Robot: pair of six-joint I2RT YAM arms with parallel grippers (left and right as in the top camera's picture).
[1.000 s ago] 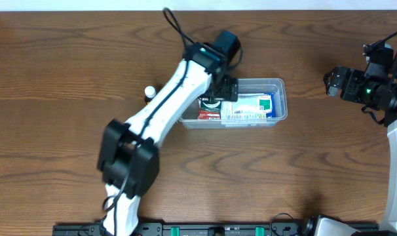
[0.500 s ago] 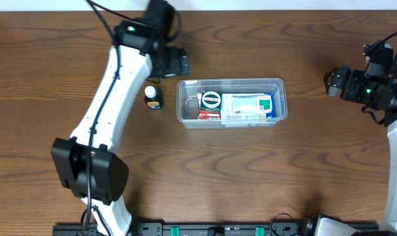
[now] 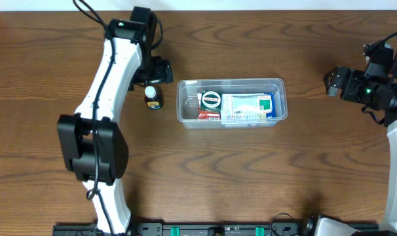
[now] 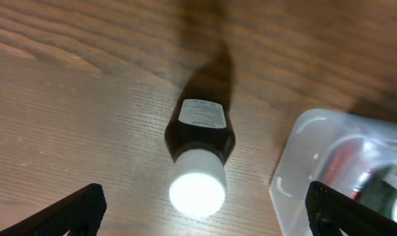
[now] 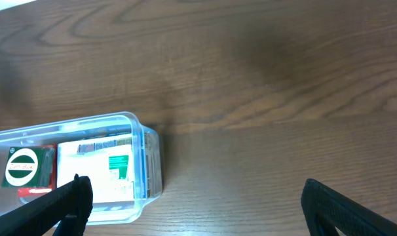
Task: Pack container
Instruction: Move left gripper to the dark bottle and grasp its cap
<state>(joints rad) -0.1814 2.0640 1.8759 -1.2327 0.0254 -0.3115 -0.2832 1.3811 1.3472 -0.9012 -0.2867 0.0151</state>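
A dark wooden surface (image 3: 264, 170) seen from above, with two white-and-black robot arms. The container (image 3: 282, 98), a clear plastic tub with rounded corners, sits near the middle of the surface with its long side running left to right. Inside it, a red-and-green item with a round green-and-white label (image 3: 210, 100) lies toward the left end, and a white-and-green carton (image 3: 247, 107) lies beside it on the right; the far left end of the tub shows bare plastic. Just left of the container, not touching it, is a small dark bottle (image 3: 152, 97) with a white cap; whether it stands or lies cannot be told. The left pincer (image 3: 158, 71) hangs over the bottle, jaws spread wide and gripping nothing. The right pincer (image 3: 329, 83) is well off to the right of the container, above bare wood, jaws also wide apart and empty.
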